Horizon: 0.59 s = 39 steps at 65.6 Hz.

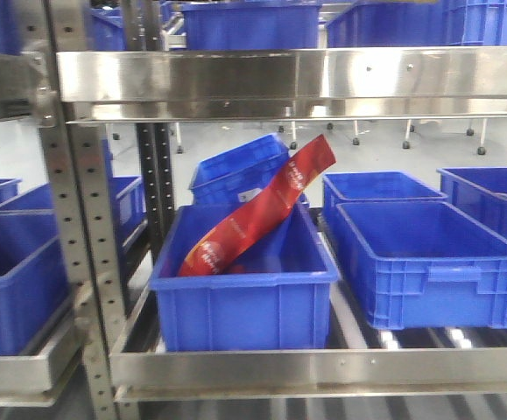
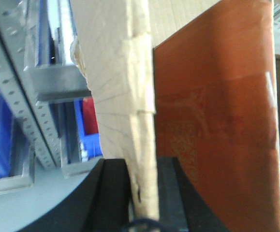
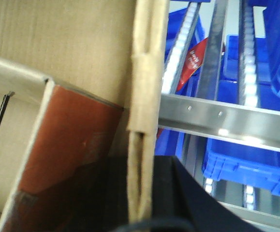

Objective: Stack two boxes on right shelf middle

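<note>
The left claw is squeezed tight on a thin wall of the cardboard box. One black finger is on the left of the wall and one is on the right. Both touch it. The wall's edge starts between the fingers and runs straight away from the claw, leaning a little to the left. A red-brown panel lies just to the right of the wall. The shiny steel shelf and its grey post with holes are off to the claw's left, past the box.

The right claw pinches a cardboard wall the same way, with a black finger touching each side. This edge also runs straight away from the claw. The tan side of the box spreads out to the claw's left, with the red-brown panel below it. The shelf's steel lip crosses on the claw's right, and blue bins sit just behind the lip. I cannot tell if both claws hold the same box.
</note>
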Tool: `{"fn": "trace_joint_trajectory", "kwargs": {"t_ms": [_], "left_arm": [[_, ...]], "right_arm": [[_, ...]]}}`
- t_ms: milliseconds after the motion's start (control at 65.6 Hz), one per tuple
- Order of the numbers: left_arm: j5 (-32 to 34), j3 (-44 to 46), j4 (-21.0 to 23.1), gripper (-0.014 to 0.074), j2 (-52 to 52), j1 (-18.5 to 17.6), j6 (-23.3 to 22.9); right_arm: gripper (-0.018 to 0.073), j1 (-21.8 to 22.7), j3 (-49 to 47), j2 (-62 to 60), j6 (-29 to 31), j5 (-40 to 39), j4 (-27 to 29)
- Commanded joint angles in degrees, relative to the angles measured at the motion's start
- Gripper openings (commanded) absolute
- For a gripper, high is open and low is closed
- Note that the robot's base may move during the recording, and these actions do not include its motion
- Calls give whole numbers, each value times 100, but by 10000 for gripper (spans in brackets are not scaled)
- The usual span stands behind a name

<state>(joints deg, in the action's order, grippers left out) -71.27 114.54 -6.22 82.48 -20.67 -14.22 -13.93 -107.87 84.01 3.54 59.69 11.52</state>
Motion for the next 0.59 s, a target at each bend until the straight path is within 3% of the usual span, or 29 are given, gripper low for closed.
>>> {"fn": "trace_joint_trajectory", "kwargs": {"t_ms": [0, 579], "left_arm": [[198, 78, 37, -111, -125, 28, 9], [198, 78, 37, -111, -125, 28, 9]], "right_arm": [[-153, 60, -67, -15, 58, -361, -285], [-153, 60, -67, -5, 58, -361, -285]]}}
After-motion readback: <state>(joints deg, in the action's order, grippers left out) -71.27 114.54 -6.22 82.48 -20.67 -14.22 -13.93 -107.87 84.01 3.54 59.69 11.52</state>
